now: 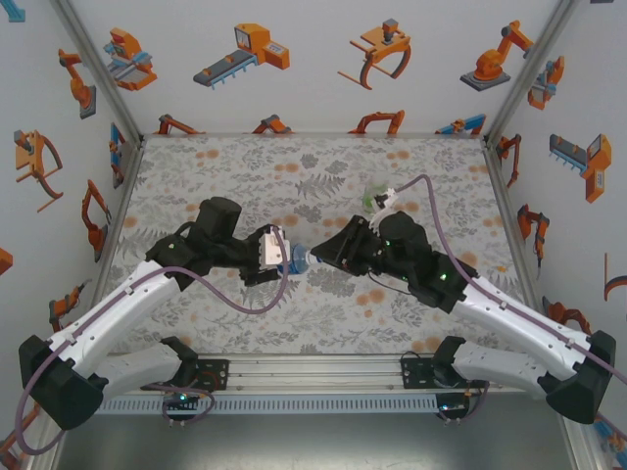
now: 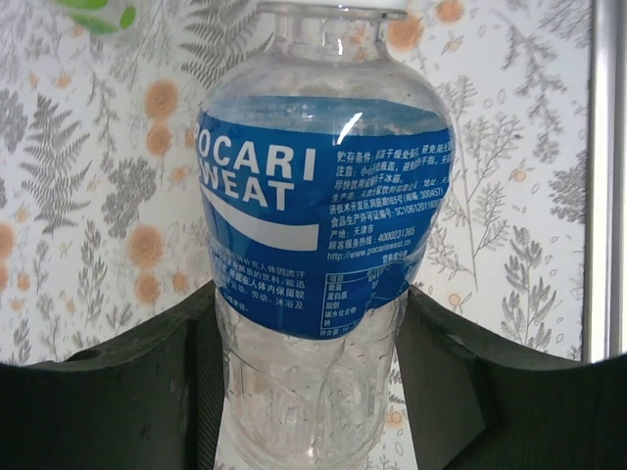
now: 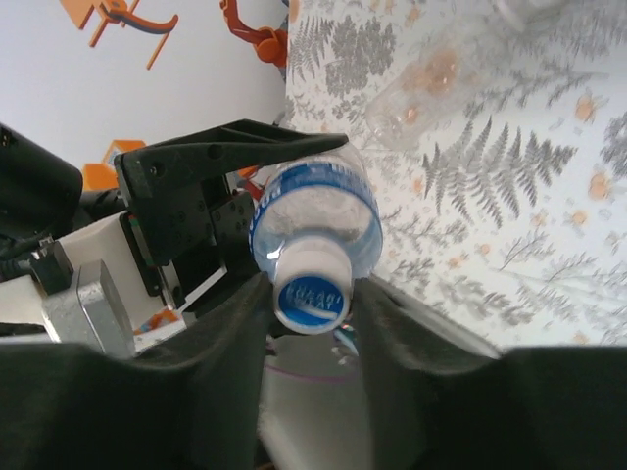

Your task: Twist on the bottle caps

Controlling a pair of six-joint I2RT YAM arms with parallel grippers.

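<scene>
Above the middle of the counter (image 1: pixel 245 166), the Pocari Sweat bottle (image 2: pixel 323 196) is held clear of the surface, lying roughly level. Its long axis runs from one arm to the other. The left gripper (image 2: pixel 309 304) is clamped around the lower body below the blue label, one finger on each side, so the base sits toward the left arm and the neck points away from it.

The white cap (image 3: pixel 312 299), with blue print on its top, sits on that neck and faces the right gripper (image 3: pixel 311 282) end-on. The right gripper's two fingers flank the cap very closely. The right wrist view does not settle whether they are pinching it or standing just off its rim. How far the cap is threaded down cannot be told either.

The coming move depends on that alignment. The cap lies straight ahead of the right gripper, on the line of the bottle's axis, and the right arm is the nearer one to it. A twist about that axis looks like the step in hand, with the left arm acting as the vice.

A plain clear bottle (image 3: pixel 431 98) lies on its side on the counter beyond them. A greenish bottle (image 1: pixel 375 194) stands behind the right arm, well apart from the work.
</scene>
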